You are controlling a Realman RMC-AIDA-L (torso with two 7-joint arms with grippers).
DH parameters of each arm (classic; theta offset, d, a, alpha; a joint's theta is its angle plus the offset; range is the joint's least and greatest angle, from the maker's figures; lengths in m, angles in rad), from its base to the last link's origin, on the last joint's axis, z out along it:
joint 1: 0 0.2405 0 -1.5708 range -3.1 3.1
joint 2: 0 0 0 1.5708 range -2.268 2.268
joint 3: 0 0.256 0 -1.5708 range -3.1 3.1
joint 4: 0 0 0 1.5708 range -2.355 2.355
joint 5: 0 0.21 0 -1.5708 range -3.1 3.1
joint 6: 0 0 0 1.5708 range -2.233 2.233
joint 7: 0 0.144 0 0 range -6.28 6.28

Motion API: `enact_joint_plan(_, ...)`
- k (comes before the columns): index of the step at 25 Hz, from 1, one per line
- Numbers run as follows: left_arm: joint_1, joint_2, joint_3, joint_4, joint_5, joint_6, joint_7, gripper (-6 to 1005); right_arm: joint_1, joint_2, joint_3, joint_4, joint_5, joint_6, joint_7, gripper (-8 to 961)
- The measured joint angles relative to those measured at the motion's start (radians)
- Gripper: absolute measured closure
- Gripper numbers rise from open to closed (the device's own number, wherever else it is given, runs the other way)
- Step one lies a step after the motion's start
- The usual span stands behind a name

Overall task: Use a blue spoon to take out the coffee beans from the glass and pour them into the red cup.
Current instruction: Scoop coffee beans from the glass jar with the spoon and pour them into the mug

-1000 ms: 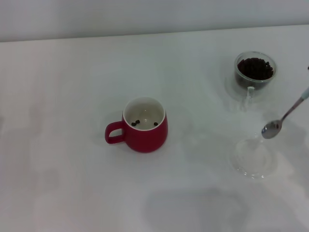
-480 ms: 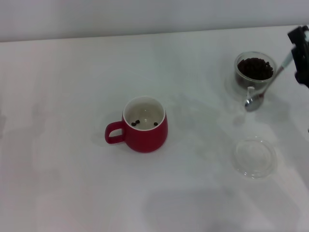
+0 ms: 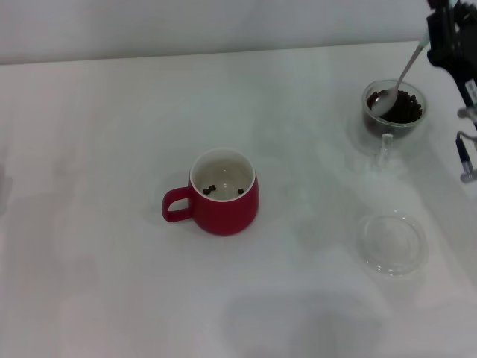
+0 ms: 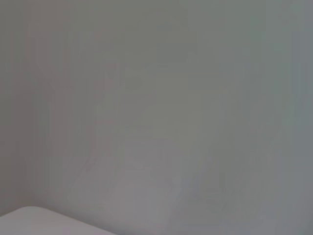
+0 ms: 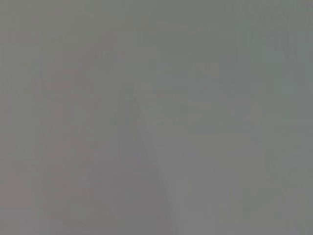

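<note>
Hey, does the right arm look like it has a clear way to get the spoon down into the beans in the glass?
Probably yes. The right gripper holds the spoon with its bowl already over the beans in the open-topped glass; nothing covers them.

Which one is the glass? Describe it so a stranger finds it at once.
Start at the red cup in the middle of the white table, then look to the far right corner. The glass there is small, clear and heaped with dark coffee beans, unlike the flat empty saucer nearer the front.
</note>
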Motion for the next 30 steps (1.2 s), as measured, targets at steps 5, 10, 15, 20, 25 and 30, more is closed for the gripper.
enact_joint_plan(5, -0.004, 0.001, -0.004, 0.0, 0.0, 0.0, 0.0, 119, 0.031, 0.0, 0.054, -0.009, 0.0, 0.031, -0.07, 799)
enact_joint_plan(10, -0.011, 0.002, -0.005, 0.003, 0.0, 0.0, 0.0, 119, 0.052, 0.0, 0.089, -0.027, -0.001, 0.085, -0.129, 798)
enact_joint_plan(15, -0.011, 0.002, -0.006, 0.005, -0.001, 0.0, 0.0, 119, 0.073, 0.0, 0.093, -0.035, 0.004, 0.142, -0.221, 798)
enact_joint_plan(20, -0.011, 0.002, -0.006, 0.007, -0.003, 0.0, 0.0, 119, 0.089, 0.0, 0.093, -0.035, 0.004, 0.188, -0.303, 799)
enact_joint_plan(25, -0.011, 0.002, -0.006, 0.007, -0.006, 0.0, 0.0, 120, 0.087, 0.001, 0.095, -0.041, 0.005, 0.221, -0.333, 799)
enact_joint_plan(30, -0.009, 0.002, -0.006, 0.007, -0.006, 0.002, 0.0, 120, 0.077, 0.0, 0.105, -0.049, 0.006, 0.26, -0.371, 799)
